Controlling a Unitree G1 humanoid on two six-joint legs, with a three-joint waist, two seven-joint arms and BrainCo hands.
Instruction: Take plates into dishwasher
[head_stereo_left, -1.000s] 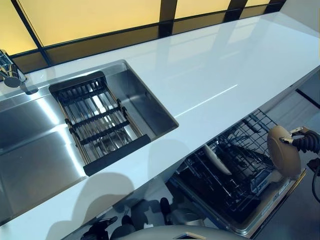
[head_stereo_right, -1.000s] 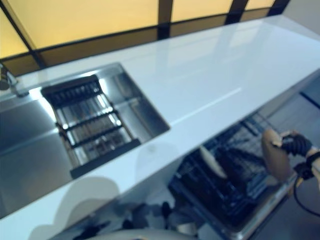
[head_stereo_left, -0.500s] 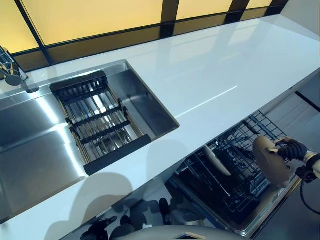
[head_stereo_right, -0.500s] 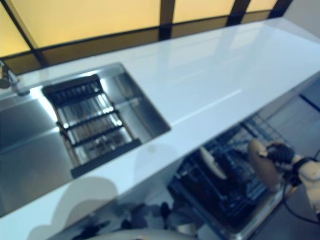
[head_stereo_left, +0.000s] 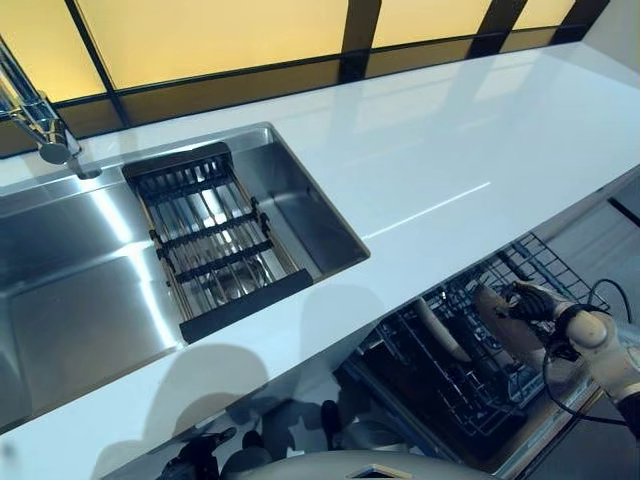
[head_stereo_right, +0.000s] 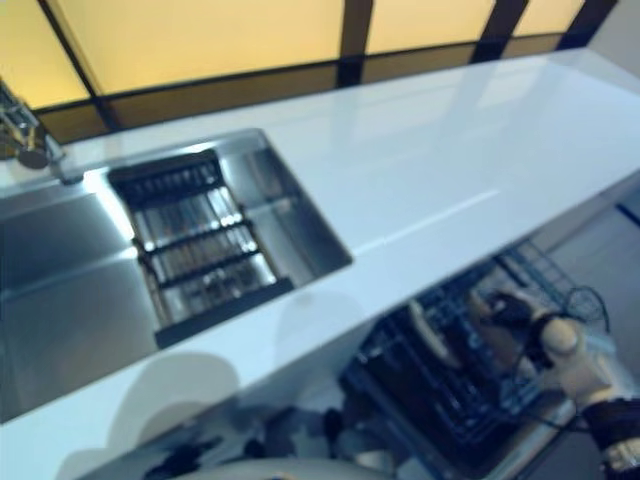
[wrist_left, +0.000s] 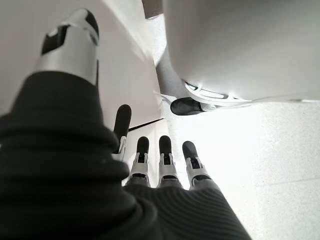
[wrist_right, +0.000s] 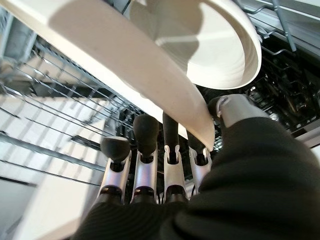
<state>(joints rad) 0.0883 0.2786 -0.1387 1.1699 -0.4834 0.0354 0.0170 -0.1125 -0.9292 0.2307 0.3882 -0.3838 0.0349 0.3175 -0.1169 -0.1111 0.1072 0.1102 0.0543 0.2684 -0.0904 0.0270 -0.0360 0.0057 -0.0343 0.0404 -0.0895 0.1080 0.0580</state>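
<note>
My right hand (head_stereo_left: 537, 304) is shut on a beige plate (head_stereo_left: 497, 322) and holds it on edge, low among the wires of the open dishwasher's lower rack (head_stereo_left: 470, 385). In the right wrist view the fingers (wrist_right: 146, 150) lie behind the held plate (wrist_right: 125, 55) and the thumb (wrist_right: 235, 107) presses on its front. A second beige plate (head_stereo_left: 443, 331) stands in the rack just to its left; it also shows in the right wrist view (wrist_right: 220, 40). My left hand (wrist_left: 160, 160) hangs open and empty beside the cabinet front.
The white countertop (head_stereo_left: 430, 140) overhangs the dishwasher's back part. A steel sink (head_stereo_left: 90, 290) with a dark wire drainer (head_stereo_left: 210, 240) and a faucet (head_stereo_left: 40, 120) lies to the left. A window runs behind the counter.
My right hand has carried the plate left and down from above the rack's outer edge into the rack, close to the standing plate. The camera has shifted a little.
</note>
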